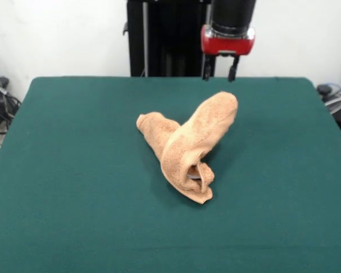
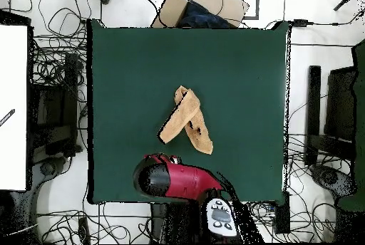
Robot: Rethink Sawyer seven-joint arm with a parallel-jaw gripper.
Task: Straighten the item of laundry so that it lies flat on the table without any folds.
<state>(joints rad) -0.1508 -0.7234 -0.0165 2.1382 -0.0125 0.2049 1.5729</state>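
The peach-orange towel (image 1: 187, 142) lies crumpled near the middle of the dark green table (image 1: 74, 170). It is bunched into two thick rolled arms that cross in a V, with a fold opening at its near end. In the overhead view the towel (image 2: 187, 120) shows as two crossed strips on the table (image 2: 235, 64). My gripper (image 1: 220, 73) hangs above the table's far side, just behind the towel and apart from it. Its two fingers stand apart and hold nothing. In the overhead view the red arm (image 2: 171, 178) covers the gripper.
The black pedestal (image 1: 165, 34) stands behind the table's far edge. A cardboard box (image 2: 207, 3) sits off the table's edge opposite the robot. Cables (image 2: 57, 64) lie on the floor around the table. A white panel (image 2: 13, 107) stands at the overhead view's left.
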